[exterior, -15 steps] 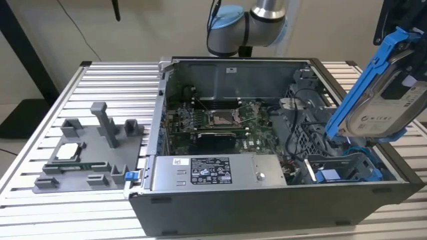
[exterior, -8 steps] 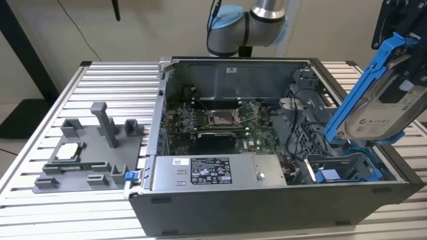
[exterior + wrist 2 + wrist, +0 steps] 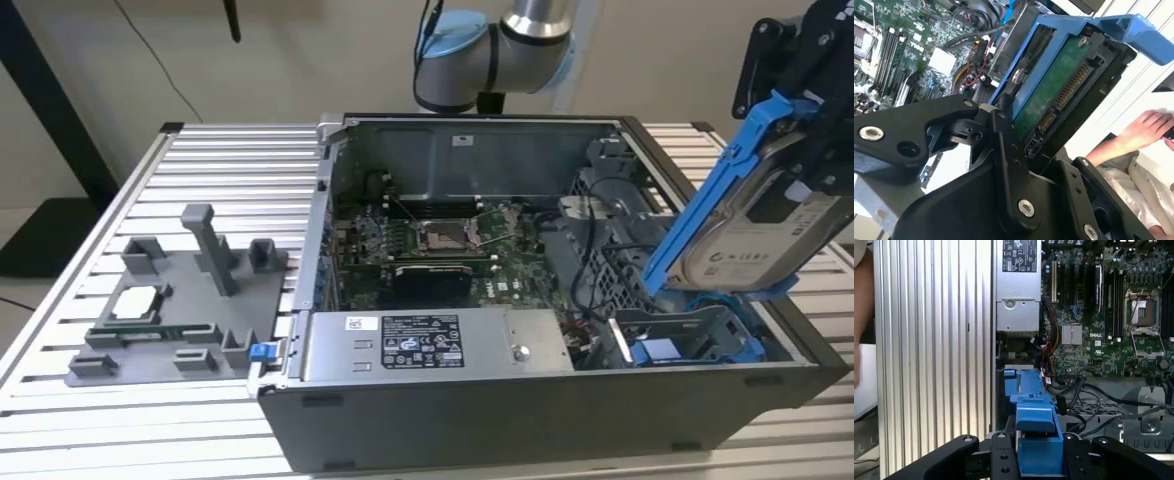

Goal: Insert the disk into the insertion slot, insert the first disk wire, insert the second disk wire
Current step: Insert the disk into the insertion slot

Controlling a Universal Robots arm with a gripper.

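Fixture tray (image 3: 160,320) on the exterior view's left, grey and parked on the slatted tabletop (image 3: 227,170), well apart from the action.

Moving across, the open computer case (image 3: 534,420) lies on its side with the motherboard (image 3: 441,240) facing up. The silver power-supply box (image 3: 427,345) runs along its near wall. Laying the case flat like this looks deliberate, since it opens the inside to an approach from above.

Now to the exterior view's right, and here is the business. The disk (image 3: 754,235), clipped in its blue carrier (image 3: 707,190), hangs in the air at a steep tilt. Its lower end is close over the insertion slot (image 3: 694,340) in the grey perforated cage at the case's corner. It is not in the bay yet, and whether it touches the cage rim cannot be told.

The end effector (image 3: 1040,452) is clamped on the disk, with black fingers (image 3: 999,455) pressed against either side of the carrier in the first wrist view. Gripping the upper end leaves the lower end free to lead, and the tilt seems meant to line the carrier up with that narrow bay.

In the second wrist view the connector strip (image 3: 1069,92) on the disk's green underside sits bare, with nothing plugged in. Black cables (image 3: 1079,390) lie loose beside the cage, and a person's hand (image 3: 1149,127) rests off to one side.
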